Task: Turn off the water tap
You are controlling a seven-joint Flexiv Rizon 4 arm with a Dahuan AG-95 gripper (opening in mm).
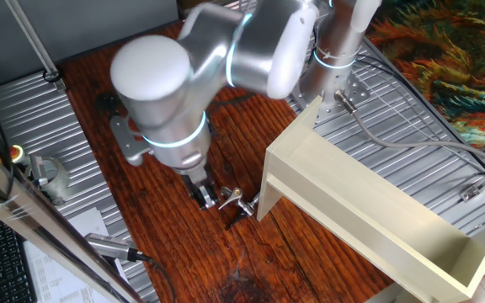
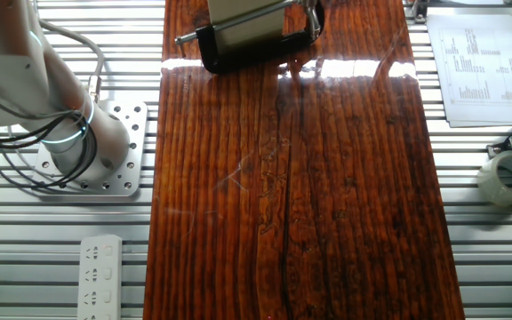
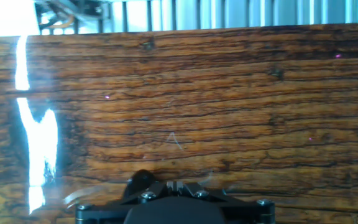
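Note:
The water tap [image 1: 233, 201] is a small shiny silver piece with a short lever and a dark stem, fixed above the wooden board at the near corner of the cream box [image 1: 369, 210]. My gripper [image 1: 204, 194] points down just left of the tap, its fingertips right at the lever's end. In the hand view the fingers [image 3: 178, 185] stand pressed together with nothing between them. A dark rounded shape [image 3: 143, 179] and a silvery blur lie just left of them. The other fixed view shows neither tap nor gripper.
A black C-clamp [image 2: 256, 44] holds the cream box at the board's far end. A silver pen-like tool [image 1: 112, 247] with a cable lies near the front left. A tape roll [image 2: 511, 175], papers [image 2: 478, 62] and a power strip [image 2: 100, 267] lie beside the board.

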